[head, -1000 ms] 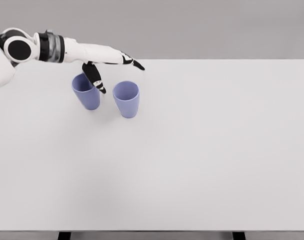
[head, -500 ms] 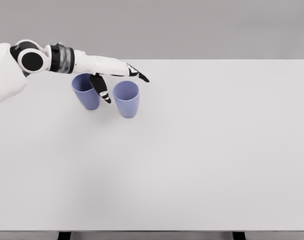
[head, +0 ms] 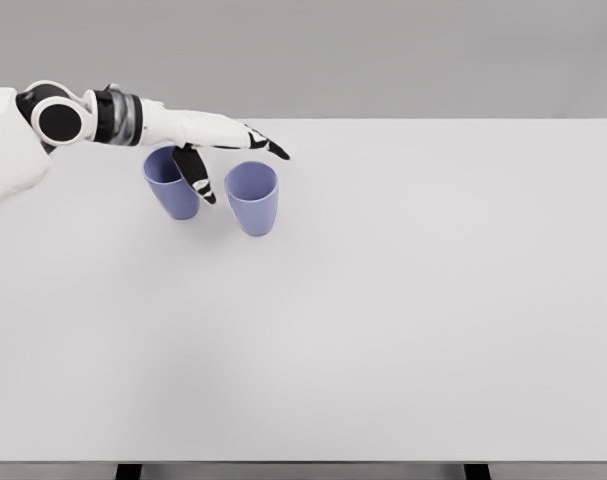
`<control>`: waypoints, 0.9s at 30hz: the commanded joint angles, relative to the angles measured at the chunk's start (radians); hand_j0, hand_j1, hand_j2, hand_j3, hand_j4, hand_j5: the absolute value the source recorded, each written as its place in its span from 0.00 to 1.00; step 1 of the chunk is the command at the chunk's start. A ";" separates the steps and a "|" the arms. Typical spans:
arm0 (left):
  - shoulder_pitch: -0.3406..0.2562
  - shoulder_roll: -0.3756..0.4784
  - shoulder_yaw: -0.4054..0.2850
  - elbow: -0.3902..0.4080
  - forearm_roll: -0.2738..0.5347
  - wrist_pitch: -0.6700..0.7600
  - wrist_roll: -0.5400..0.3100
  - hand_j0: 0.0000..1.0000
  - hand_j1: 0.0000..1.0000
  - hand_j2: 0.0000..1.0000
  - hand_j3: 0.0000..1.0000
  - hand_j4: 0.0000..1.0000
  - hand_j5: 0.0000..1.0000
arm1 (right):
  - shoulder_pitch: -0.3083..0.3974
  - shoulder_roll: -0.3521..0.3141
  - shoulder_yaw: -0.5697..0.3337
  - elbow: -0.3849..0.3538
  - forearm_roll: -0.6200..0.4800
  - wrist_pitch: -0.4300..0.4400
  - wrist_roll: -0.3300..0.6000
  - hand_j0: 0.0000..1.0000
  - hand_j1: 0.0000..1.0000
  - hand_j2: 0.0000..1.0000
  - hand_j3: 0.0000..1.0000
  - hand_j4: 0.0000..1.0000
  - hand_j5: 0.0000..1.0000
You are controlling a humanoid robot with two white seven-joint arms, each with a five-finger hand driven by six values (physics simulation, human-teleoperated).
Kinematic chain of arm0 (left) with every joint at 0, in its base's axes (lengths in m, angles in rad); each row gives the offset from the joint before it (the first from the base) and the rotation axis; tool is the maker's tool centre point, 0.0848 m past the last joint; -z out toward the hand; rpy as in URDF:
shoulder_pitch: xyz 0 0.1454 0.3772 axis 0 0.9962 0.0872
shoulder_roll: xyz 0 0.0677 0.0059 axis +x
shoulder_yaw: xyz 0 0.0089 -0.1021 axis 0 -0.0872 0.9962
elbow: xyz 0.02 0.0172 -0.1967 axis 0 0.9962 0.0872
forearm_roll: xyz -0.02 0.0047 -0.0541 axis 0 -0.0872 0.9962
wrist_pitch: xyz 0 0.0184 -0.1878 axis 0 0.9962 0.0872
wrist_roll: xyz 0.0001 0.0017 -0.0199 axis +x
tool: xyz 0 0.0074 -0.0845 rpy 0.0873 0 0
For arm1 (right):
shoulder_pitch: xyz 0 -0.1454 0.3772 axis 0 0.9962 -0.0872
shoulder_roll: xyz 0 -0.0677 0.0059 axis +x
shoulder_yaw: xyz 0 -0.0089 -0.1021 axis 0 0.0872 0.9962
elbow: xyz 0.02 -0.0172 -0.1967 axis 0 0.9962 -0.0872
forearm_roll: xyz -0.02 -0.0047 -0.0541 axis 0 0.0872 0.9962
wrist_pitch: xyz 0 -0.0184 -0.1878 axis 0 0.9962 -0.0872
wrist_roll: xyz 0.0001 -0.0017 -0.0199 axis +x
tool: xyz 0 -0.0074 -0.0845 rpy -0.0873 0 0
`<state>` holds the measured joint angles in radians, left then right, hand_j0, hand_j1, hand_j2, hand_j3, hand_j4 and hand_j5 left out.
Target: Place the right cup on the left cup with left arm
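Left robot hand [head: 215, 148] pulled back slightly, fingers spread.

periwinkle cups [head: 253, 197], white table [head: 403, 300], black-and-white hand [head: 218, 140]

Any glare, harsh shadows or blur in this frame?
Head view: even, diffuse light, no glare on the table; only faint soft shadows at the two cups; slight softness overall, left hand still readable.
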<state>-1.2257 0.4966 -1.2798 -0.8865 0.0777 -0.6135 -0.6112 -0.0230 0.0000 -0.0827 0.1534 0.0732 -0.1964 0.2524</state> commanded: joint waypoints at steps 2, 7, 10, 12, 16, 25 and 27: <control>0.006 -0.020 0.008 0.017 0.001 0.003 0.000 1.00 1.00 1.00 1.00 1.00 1.00 | 0.000 0.000 0.000 0.000 0.000 0.000 0.001 1.00 1.00 1.00 1.00 1.00 1.00; 0.018 -0.041 0.010 0.027 -0.010 0.003 0.000 1.00 1.00 1.00 1.00 1.00 1.00 | 0.000 0.000 0.000 0.000 0.000 0.000 0.001 1.00 1.00 1.00 1.00 1.00 1.00; 0.021 -0.050 0.010 0.044 -0.012 0.003 0.000 1.00 1.00 1.00 1.00 1.00 1.00 | 0.000 0.000 0.000 0.000 0.000 0.000 0.001 1.00 1.00 1.00 1.00 1.00 1.00; 0.026 -0.052 0.008 0.044 -0.012 0.003 0.000 1.00 1.00 1.00 1.00 1.00 1.00 | 0.000 0.000 0.000 0.000 0.000 -0.002 0.001 1.00 1.00 1.00 1.00 1.00 1.00; 0.032 -0.052 0.008 0.044 -0.013 0.003 0.000 0.95 0.95 0.95 0.95 0.95 0.95 | 0.000 0.000 0.000 0.000 0.000 0.000 0.001 1.00 1.00 1.00 1.00 1.00 1.00; 0.046 -0.046 0.030 0.041 -0.013 0.003 0.000 0.58 0.58 0.58 0.58 0.58 0.58 | 0.000 0.000 0.000 0.000 0.000 -0.002 0.001 1.00 1.00 1.00 1.00 1.00 1.00; 0.045 -0.043 0.031 0.032 -0.009 0.003 0.000 0.57 0.57 0.57 0.57 0.57 0.57 | 0.000 0.000 0.000 0.000 0.000 0.000 0.001 1.00 1.00 1.00 1.00 1.00 1.00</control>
<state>-1.1827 0.4510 -1.2538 -0.8484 0.0602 -0.6136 -0.6089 -0.0245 0.0000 -0.0827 0.1533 0.0732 -0.1962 0.2527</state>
